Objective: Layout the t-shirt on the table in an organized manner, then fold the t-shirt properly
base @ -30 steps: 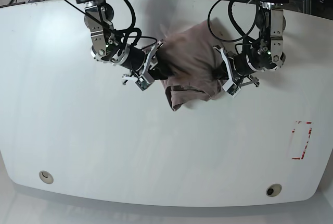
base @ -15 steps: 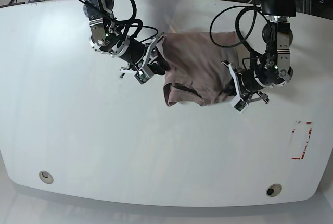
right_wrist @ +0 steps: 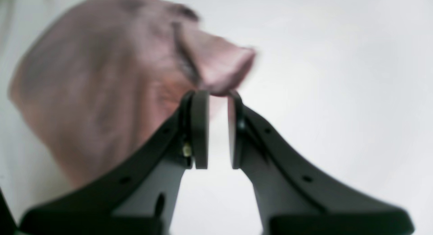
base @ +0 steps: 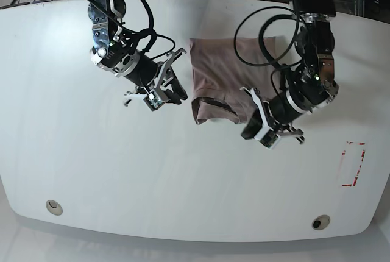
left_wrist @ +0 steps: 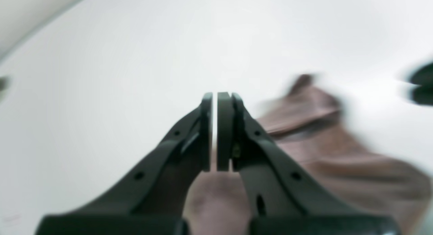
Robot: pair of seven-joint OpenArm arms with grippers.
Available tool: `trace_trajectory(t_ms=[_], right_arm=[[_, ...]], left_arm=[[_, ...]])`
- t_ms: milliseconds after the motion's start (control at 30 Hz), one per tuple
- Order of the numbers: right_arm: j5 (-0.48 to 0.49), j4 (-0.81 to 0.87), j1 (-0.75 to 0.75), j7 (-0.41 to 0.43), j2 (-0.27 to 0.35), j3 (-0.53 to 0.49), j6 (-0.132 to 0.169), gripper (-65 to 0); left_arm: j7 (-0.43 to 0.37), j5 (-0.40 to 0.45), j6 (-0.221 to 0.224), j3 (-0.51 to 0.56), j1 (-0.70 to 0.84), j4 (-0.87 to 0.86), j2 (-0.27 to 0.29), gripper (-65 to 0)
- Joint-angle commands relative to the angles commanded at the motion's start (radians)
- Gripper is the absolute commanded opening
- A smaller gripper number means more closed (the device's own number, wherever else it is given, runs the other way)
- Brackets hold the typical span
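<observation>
Base view: I see the t-shirt (base: 228, 79) bunched in a rough rectangle on the worktop (base: 73, 152), far half, about centre, one edge folded over at its near side.
Left gripper (base: 261, 131): sits just off the shirt's near left corner, low over the worktop.
Left fingers (left_wrist: 225, 130): nearly together, only a thin slit between the pads, nothing pinched in it; blurred cloth shows below and to the right in the left wrist view.
Right gripper (base: 159, 91): at the shirt's near right corner, overlapping it in base view.
Right fingers (right_wrist: 199, 130): a narrow gap between the pads, bare worktop visible through it; a blurred fold of shirt (right_wrist: 101, 79) lies just past the tips, I can't tell if it touches them.
Worktop extras: red tape marks (base: 353, 164) near right, grommet holes (base: 53, 206) along the near edge.
</observation>
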Motion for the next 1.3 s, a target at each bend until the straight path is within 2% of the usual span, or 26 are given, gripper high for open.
trace_trajectory(t_ms=[133, 233, 300, 433, 467, 600, 700, 933, 1133, 1200, 1300], right_arm=[[0.011, 0.002, 0.002, 0.000, 0.063, 0.029, 0.002, -56.3], [0.011, 0.011, 0.005, 0.000, 0.098, 0.035, 0.002, -56.3], [0.011, 0.015, 0.002, 0.000, 0.104, 0.054, 0.002, -56.3], [0.011, 0.028, 0.000, 0.000, 0.104, 0.091, 0.002, -56.3], [0.011, 0.029, 0.000, 0.000, 0.104, 0.101, 0.002, -56.3], [0.011, 0.029, -0.002, 0.000, 0.106, 0.132, 0.002, -56.3], [0.011, 0.034, -0.005, -0.002, 0.104, 0.140, 0.003, -56.3], [0.011, 0.037, -0.020, -0.002, 0.104, 0.143, 0.044, -56.3], [0.011, 0.038, -0.040, -0.002, 0.104, 0.143, 0.044, -56.3], [0.011, 0.048, -0.044, -0.002, 0.104, 0.143, 0.044, -56.3], [0.011, 0.064, -0.057, -0.002, 0.104, 0.143, 0.044, -56.3]], left_arm=[[-0.014, 0.054, 0.071, 0.069, 0.060, -0.006, 0.041, -64.6], [-0.101, 0.106, 0.123, 0.143, 0.109, -0.017, 0.052, -64.6], [-0.167, 0.124, 0.164, 0.181, 0.143, -0.031, 0.052, -64.6], [-0.295, 0.161, 0.275, 0.256, 0.192, -0.078, 0.048, -64.6], [-0.327, 0.172, 0.319, 0.279, 0.204, -0.101, 0.048, -64.6], [-0.371, 0.207, 0.384, 0.311, 0.218, -0.173, 0.044, -64.6], [-0.381, 0.219, 0.391, 0.298, 0.218, -0.226, 0.041, -64.6], [-0.382, 0.219, 0.390, 0.193, 0.213, -0.296, -0.031, -64.7], [-0.382, 0.218, 0.387, 0.086, 0.218, -0.288, -0.132, -64.7], [-0.382, 0.218, 0.367, 0.052, 0.219, -0.287, -0.172, -64.7], [-0.382, 0.218, 0.304, 0.002, 0.221, -0.288, -0.218, -64.7]])
